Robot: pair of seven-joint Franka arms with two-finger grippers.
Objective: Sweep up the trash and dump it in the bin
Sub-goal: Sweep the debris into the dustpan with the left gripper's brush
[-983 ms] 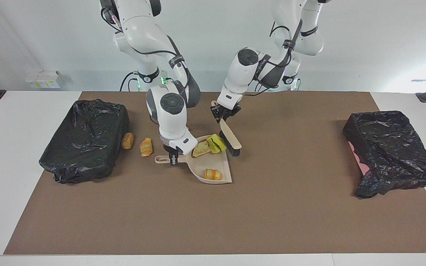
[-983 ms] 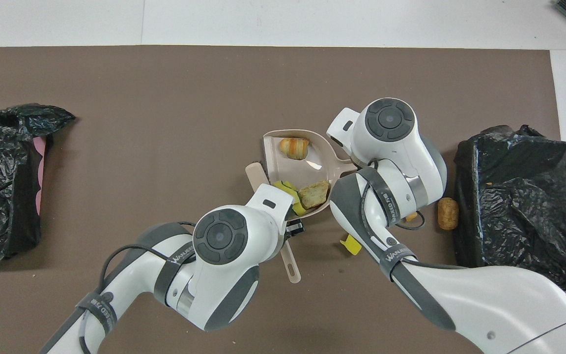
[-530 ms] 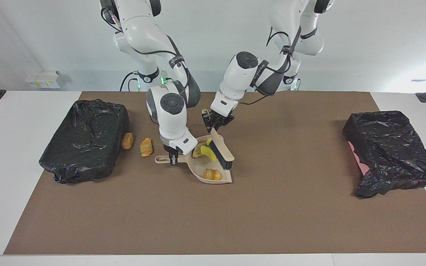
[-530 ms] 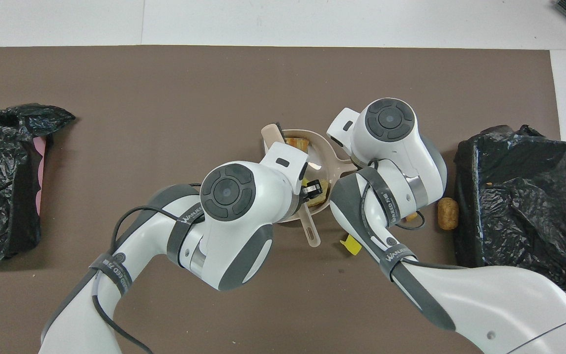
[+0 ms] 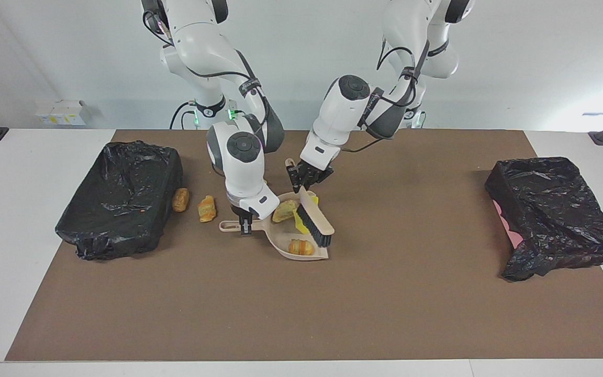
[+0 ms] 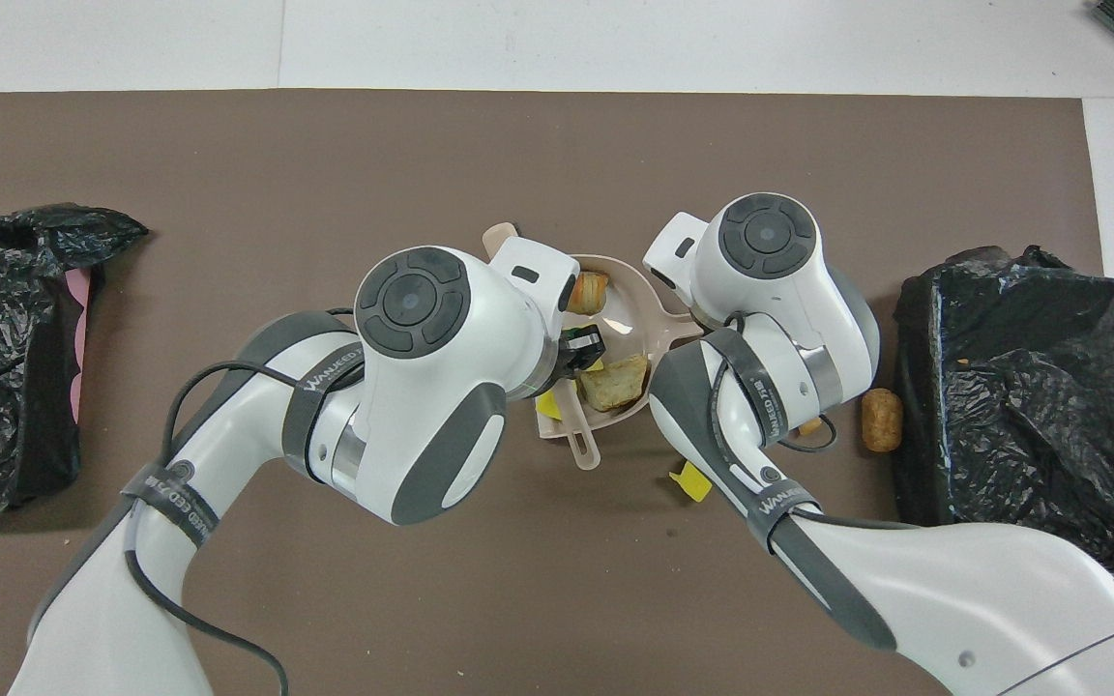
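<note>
brush (image 5: 316,223) lifted over dustpan (image 5: 301,246) | left gripper (image 5: 301,182) grasping brush | right gripper (image 5: 245,220) clamping dustpan handle

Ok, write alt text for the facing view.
The left hand holds a brush above a dustpan whose handle the right hand holds; scraps lie in the pan. Two more scraps lie on the mat beside a black-lined bin; another bin sits at the left arm's end.
</note>
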